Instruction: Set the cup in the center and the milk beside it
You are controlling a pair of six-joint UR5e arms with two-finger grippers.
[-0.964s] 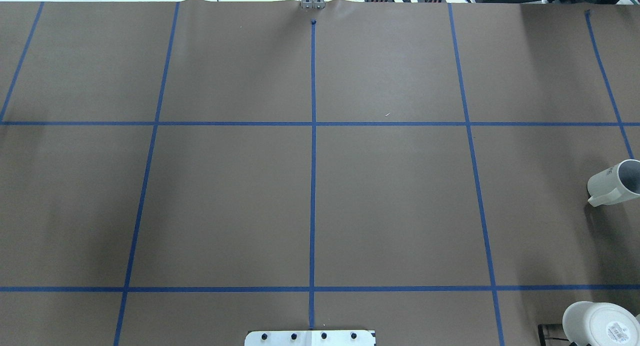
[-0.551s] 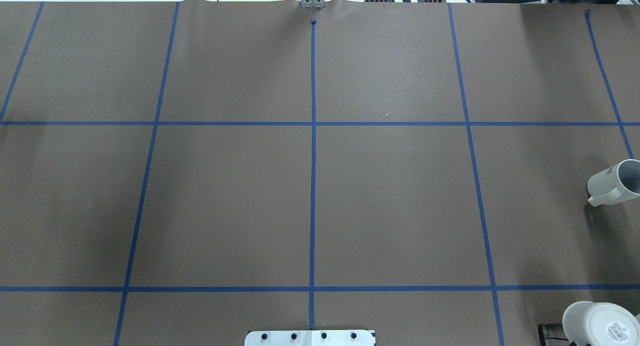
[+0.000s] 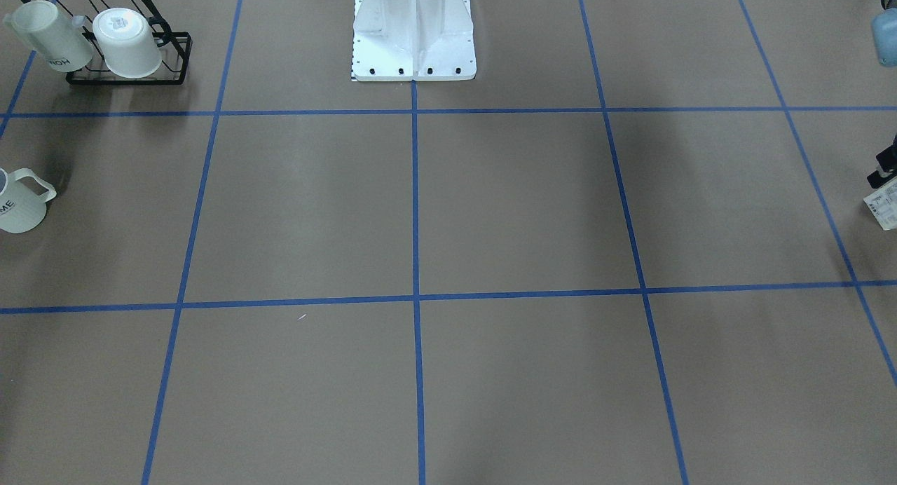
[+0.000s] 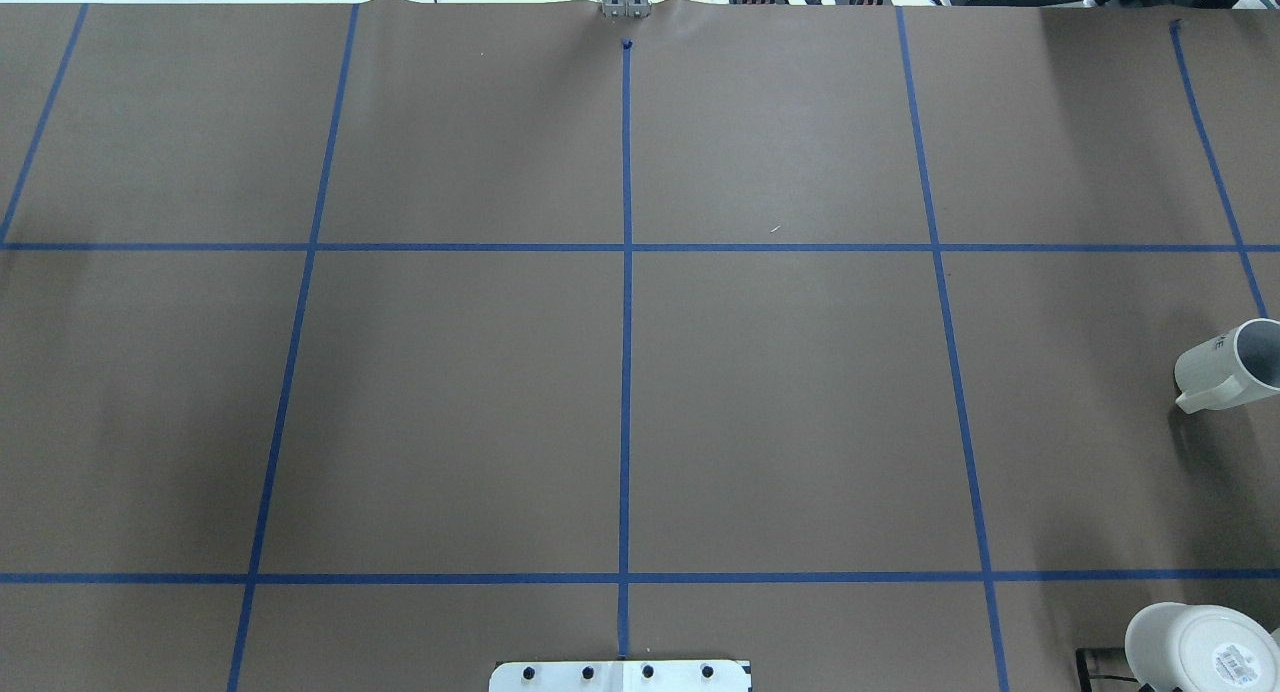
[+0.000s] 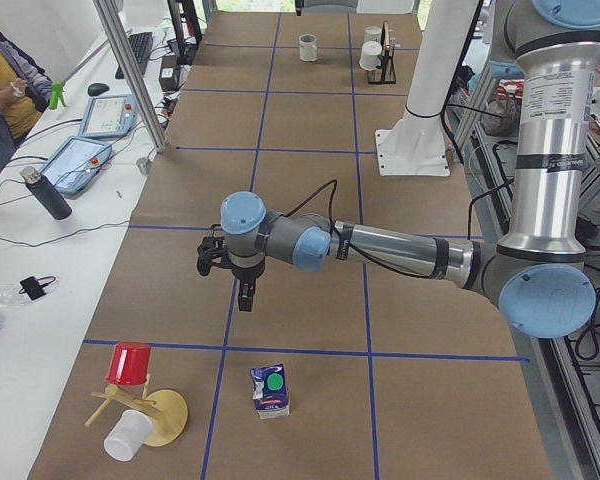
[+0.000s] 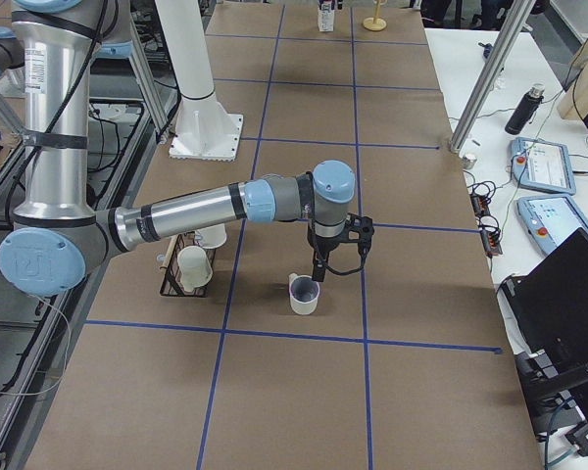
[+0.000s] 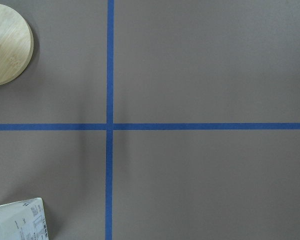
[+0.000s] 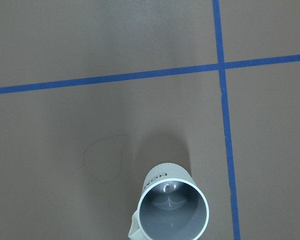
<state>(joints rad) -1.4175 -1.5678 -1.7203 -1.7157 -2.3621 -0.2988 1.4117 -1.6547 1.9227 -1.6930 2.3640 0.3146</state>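
The cup (image 4: 1225, 367), a white mug with a dark grey inside, stands upright at the table's far right. It also shows in the front view (image 3: 17, 201), the right side view (image 6: 304, 294) and the right wrist view (image 8: 172, 210). My right gripper (image 6: 338, 262) hovers just above and beside it, showing only in the side view, and is open. The milk (image 5: 270, 390), a blue and white carton with a green cap, stands at the table's left end, its corner in the left wrist view (image 7: 17, 220). My left gripper (image 5: 228, 280) hangs above the table short of it; it is open.
A black wire rack (image 3: 126, 50) with two white mugs stands near the cup, by the robot's right side. A wooden stand (image 5: 145, 410) with a red and a white cup is beside the milk. The white robot base (image 3: 413, 36) is mid-table. Operators' desk runs along the far side.
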